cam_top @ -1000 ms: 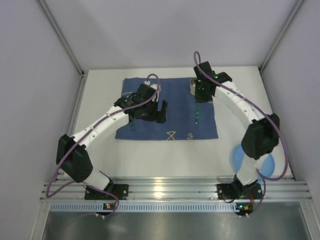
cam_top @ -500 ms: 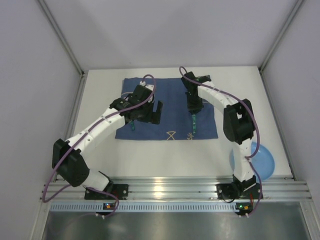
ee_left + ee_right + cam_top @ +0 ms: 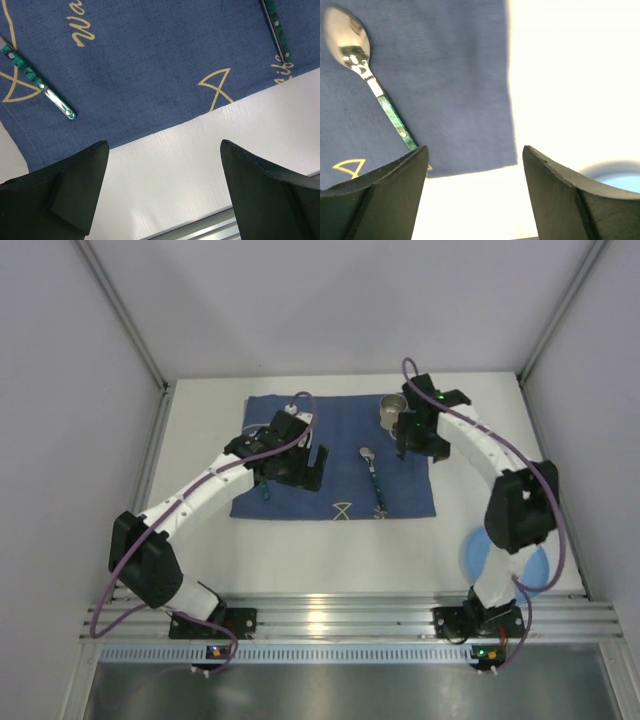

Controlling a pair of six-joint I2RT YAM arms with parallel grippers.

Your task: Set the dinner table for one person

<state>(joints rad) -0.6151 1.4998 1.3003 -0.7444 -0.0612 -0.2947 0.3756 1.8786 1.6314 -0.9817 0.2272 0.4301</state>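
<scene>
Rail (image 3: 330, 625): ribbed aluminium, one, runs along the near edge; both arm bases are bolted on it.
Arms: two, white with black joints, each trailing a purple cable.
Dinner table (image 3: 330, 550): matte white top, spreads from the rail to the back wall and carries everything below.
Plate (image 3: 478, 552): one, light blue, near right on the table, partly hidden behind the right arm; well apart from the mat. Its rim also shows in the right wrist view (image 3: 615, 180).
Mat (image 3: 340, 430): one, dark blue cloth, lies flat mid-table.
Gold marks (image 3: 216, 86): printed along the mat's near edge. Looped fish-like signs, plus cursive fragments cut by the frame, one looking like "Wa"; no whole word can be read.
Utensil (image 3: 37, 82): green handle with rivets, lies on the mat's left part; its working end is out of sight, so its kind cannot be told.
Spoon (image 3: 374, 472): one, steel bowl, green handle, on the mat right of centre, bowl pointing away from the arms.
Green-handled pieces: two counted.
Left gripper (image 3: 305, 465): over the mat's left half, just beside the utensil; jaws wide, nothing between them.
Right gripper (image 3: 412, 440): at the mat's far right, to the right of the spoon; jaws spread wide, empty.
Cup (image 3: 392, 410): one, metal, upright on the mat's far right corner.
</scene>
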